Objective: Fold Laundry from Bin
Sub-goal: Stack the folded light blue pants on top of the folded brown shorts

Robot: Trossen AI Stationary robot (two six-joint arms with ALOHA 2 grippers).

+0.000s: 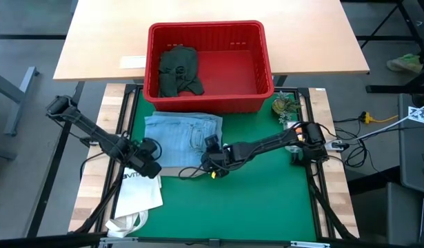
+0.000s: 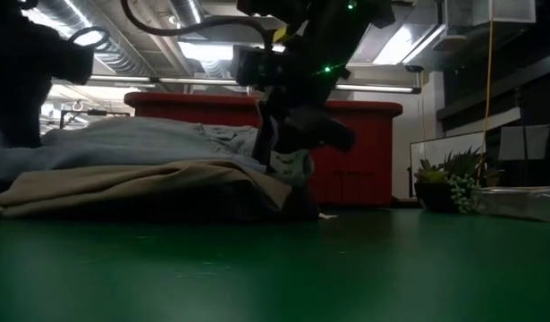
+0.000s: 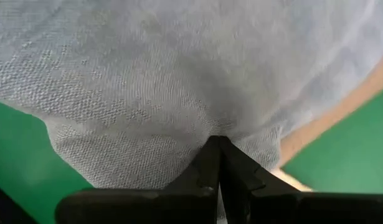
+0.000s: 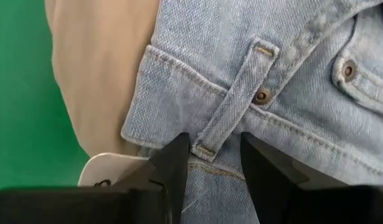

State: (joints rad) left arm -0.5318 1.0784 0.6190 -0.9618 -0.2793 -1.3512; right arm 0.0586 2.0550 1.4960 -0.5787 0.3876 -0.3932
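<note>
Light blue jeans [image 1: 183,134] lie spread on the green table's far edge before the red bin [image 1: 210,67], the left gripper [image 1: 149,165] pinching their left hem and the right gripper [image 1: 213,160] part-spread around the waistband, apparently readying a fold.

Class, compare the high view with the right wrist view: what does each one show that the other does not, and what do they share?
Only the high view: the red bin with a dark green garment inside, the white tote bag, a small plant, and the left gripper, jaws shut, at the jeans' near left corner.

Only the right wrist view: a belt loop and rivets on the waistband, with a white tag beneath.

Both: the light blue jeans, the tan trousers under them, the green mat, and the right gripper, jaws around the waistband edge.
</note>
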